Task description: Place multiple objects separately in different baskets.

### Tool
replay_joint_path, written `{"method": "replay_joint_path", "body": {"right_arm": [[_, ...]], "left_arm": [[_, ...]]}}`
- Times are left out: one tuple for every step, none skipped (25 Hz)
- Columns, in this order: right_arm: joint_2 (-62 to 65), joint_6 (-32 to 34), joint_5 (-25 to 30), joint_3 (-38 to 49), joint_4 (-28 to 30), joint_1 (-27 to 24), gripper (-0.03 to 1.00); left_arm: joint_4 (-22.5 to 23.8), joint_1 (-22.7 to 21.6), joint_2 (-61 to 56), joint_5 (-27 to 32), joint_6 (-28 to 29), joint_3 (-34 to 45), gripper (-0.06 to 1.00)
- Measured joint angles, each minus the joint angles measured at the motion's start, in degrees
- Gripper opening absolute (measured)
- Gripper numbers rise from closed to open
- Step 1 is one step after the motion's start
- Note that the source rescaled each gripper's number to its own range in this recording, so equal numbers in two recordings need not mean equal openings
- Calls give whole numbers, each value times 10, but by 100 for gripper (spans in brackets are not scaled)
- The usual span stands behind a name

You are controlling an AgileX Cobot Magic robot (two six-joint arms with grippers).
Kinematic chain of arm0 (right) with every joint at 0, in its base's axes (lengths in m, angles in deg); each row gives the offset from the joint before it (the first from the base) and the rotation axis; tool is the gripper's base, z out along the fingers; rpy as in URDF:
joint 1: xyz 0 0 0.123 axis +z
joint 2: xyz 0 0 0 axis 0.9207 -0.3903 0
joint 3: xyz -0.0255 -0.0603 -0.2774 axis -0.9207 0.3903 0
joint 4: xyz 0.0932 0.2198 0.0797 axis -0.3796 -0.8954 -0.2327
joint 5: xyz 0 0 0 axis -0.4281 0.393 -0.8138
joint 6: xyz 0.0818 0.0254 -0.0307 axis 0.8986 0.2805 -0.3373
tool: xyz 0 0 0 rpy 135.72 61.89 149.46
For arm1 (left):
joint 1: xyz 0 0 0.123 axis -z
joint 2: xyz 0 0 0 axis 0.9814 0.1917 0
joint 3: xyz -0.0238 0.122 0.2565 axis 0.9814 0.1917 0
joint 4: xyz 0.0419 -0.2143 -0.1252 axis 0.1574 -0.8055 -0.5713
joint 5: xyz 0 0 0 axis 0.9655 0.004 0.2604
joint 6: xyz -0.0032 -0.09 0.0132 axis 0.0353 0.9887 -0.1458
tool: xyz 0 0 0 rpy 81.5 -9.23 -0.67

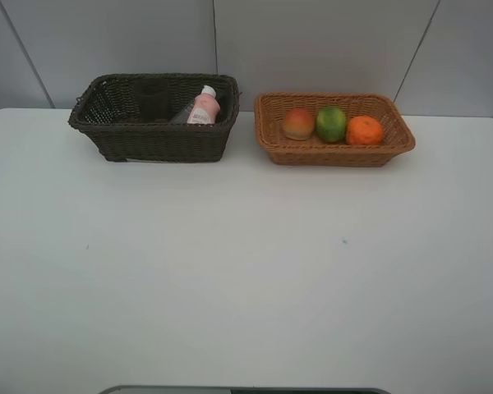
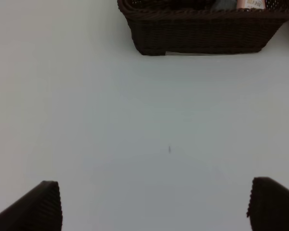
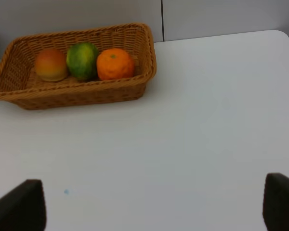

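The dark brown basket (image 1: 152,135) stands at the back left of the white table. In it leans a pink bottle with a white cap (image 1: 204,107), with a greyish item (image 1: 181,115) beside it that is too unclear to name. The tan basket (image 1: 333,154) at the back right holds a peach (image 1: 298,123), a green fruit (image 1: 331,123) and an orange (image 1: 364,130) in a row. My left gripper (image 2: 154,197) is open over bare table, well short of the dark basket (image 2: 202,33). My right gripper (image 3: 154,192) is open and empty, away from the tan basket (image 3: 77,96).
A grey panelled wall rises just behind both baskets. The white tabletop (image 1: 246,263) stretches from the baskets to the near edge, where a grey strip (image 1: 246,390) shows. Neither arm appears in the exterior high view.
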State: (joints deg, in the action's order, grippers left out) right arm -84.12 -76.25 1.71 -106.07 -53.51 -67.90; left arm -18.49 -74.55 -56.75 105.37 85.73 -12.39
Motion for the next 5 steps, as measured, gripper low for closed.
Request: {"method": "replay_joint_path", "body": {"right_arm": [[0,0,0,0,0,0,100],[0,0,0,0,0,0,100],[0,0,0,0,0,0,100],[0,0,0,0,0,0,100],[0,0,0,0,0,0,100]], "left_arm": [[0,0,0,0,0,0,99],[0,0,0,0,0,0,99],[0,0,0,0,0,0,99],[0,0,0,0,0,0,99],[0,0,0,0,0,0,99]]}}
